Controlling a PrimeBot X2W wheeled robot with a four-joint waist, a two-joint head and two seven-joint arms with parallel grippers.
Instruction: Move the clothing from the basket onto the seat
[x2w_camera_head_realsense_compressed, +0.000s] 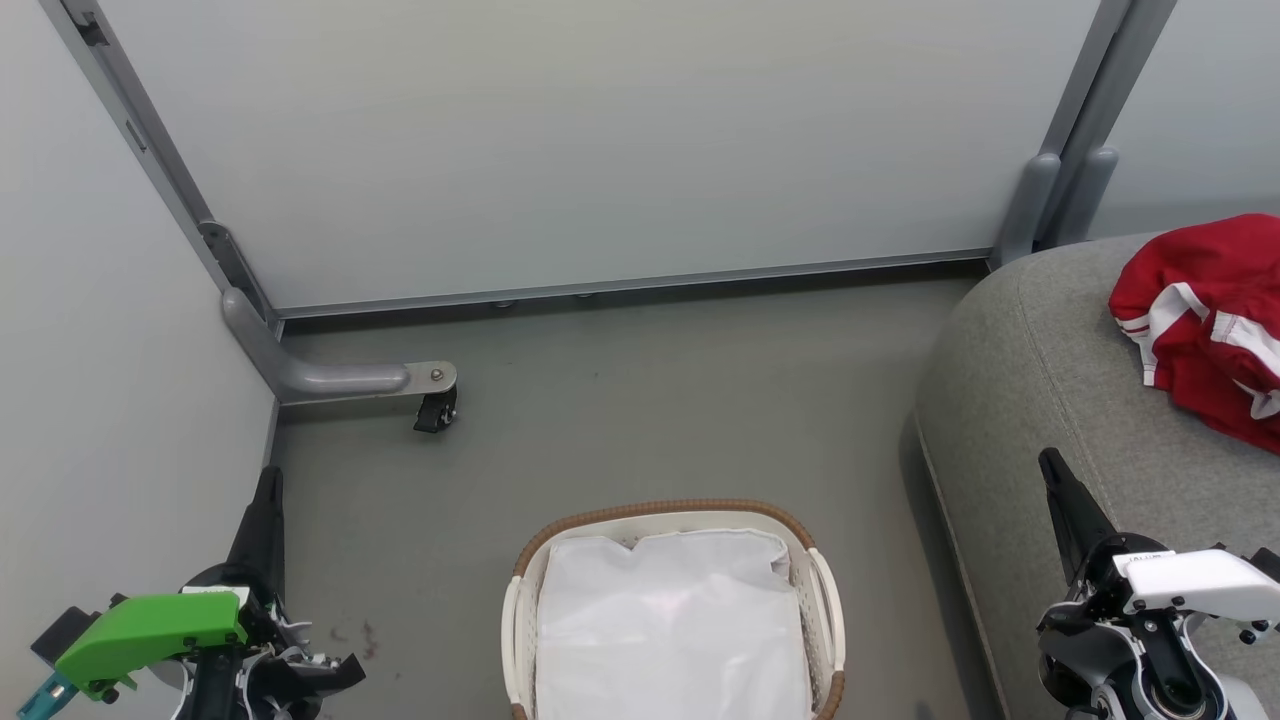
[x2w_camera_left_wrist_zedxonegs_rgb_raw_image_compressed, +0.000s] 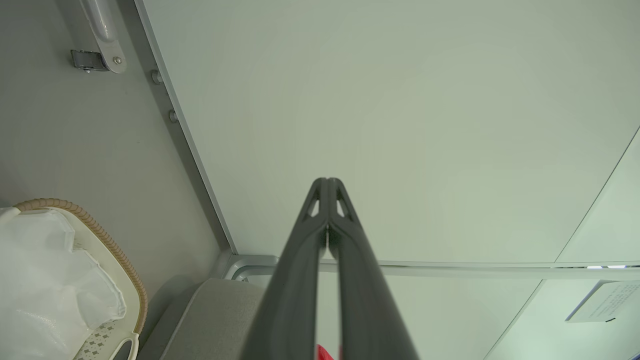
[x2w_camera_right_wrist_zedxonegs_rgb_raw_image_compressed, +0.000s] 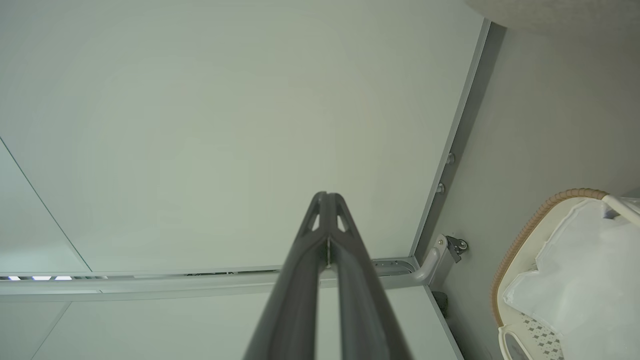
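Observation:
Red clothing (x2w_camera_head_realsense_compressed: 1205, 320) with white stripes lies bunched on the grey seat (x2w_camera_head_realsense_compressed: 1040, 380) at the right edge of the head view. The cream basket (x2w_camera_head_realsense_compressed: 815, 585) with a brown woven rim stands on the floor at bottom centre, holding the white liner (x2w_camera_head_realsense_compressed: 670, 630). My left gripper (x2w_camera_head_realsense_compressed: 268, 480) is at the lower left, shut and empty, fingers pointing up. My right gripper (x2w_camera_head_realsense_compressed: 1050, 465) is at the lower right over the seat's front, shut and empty. The left wrist view shows the fingertips (x2w_camera_left_wrist_zedxonegs_rgb_raw_image_compressed: 327, 182) pressed together, the basket (x2w_camera_left_wrist_zedxonegs_rgb_raw_image_compressed: 107, 240) at left and a red sliver (x2w_camera_left_wrist_zedxonegs_rgb_raw_image_compressed: 322, 352) at the bottom. The right wrist view shows touching fingertips (x2w_camera_right_wrist_zedxonegs_rgb_raw_image_compressed: 327, 196) and the basket (x2w_camera_right_wrist_zedxonegs_rgb_raw_image_compressed: 530, 225).
Pale partition panels (x2w_camera_head_realsense_compressed: 600, 150) wall in the back and left. A grey metal foot with a small black caster (x2w_camera_head_realsense_compressed: 435, 410) juts onto the floor at the left. Grey floor (x2w_camera_head_realsense_compressed: 650, 400) lies between the basket and the panels.

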